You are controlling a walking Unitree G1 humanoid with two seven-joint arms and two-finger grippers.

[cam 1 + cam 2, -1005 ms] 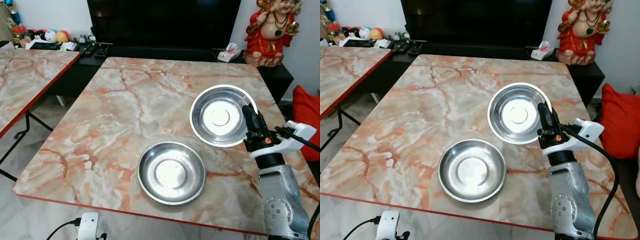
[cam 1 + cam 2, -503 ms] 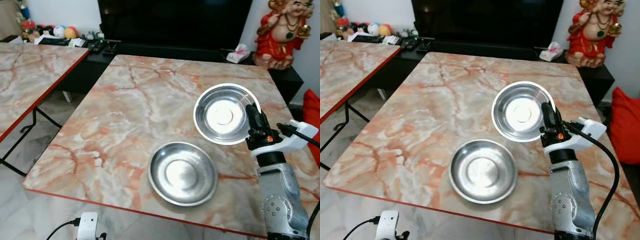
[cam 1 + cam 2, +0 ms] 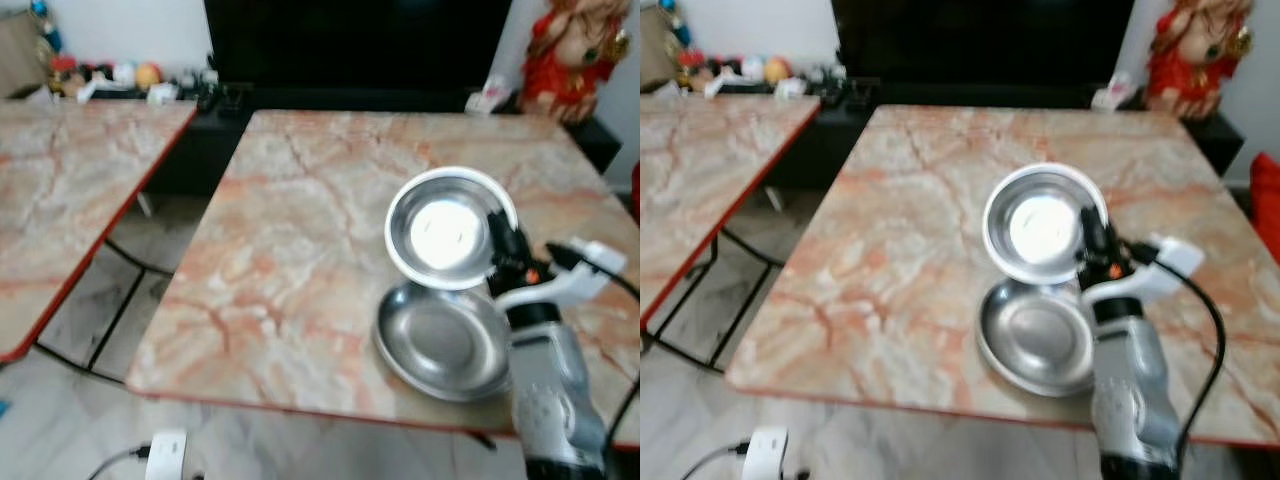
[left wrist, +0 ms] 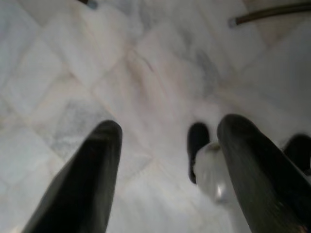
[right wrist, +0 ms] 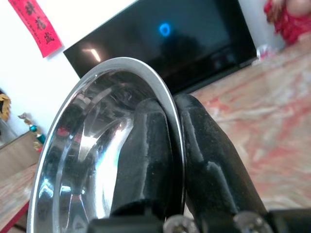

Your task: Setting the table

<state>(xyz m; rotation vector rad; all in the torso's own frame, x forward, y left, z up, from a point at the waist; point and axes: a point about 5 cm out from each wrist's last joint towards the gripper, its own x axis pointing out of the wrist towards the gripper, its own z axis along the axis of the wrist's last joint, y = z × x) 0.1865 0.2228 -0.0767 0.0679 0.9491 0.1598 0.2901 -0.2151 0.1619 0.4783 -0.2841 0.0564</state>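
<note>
My right gripper [image 3: 498,238] is shut on the rim of a steel bowl [image 3: 440,228], holding it tilted above the marble table [image 3: 320,210]. The right wrist view has the rim of this held bowl [image 5: 92,145] pinched between the two black fingers [image 5: 204,145]. A second steel bowl [image 3: 440,340] lies flat on the table near its front edge, just below the held one. In the left wrist view my left gripper [image 4: 167,145] hangs open over pale floor tiles, with nothing between its fingers.
A second marble table [image 3: 70,190] stands to the left, with a gap of floor [image 3: 140,290] between the two. A black TV [image 3: 350,40] on a low bench and a red figurine [image 3: 575,50] stand behind. A white part of my left arm shows above the floor.
The whole picture has shifted and blurred, so the camera has moved. The table's front left corner has come into sight. The bowl stays in my right gripper, and now overlaps the flat bowl.
</note>
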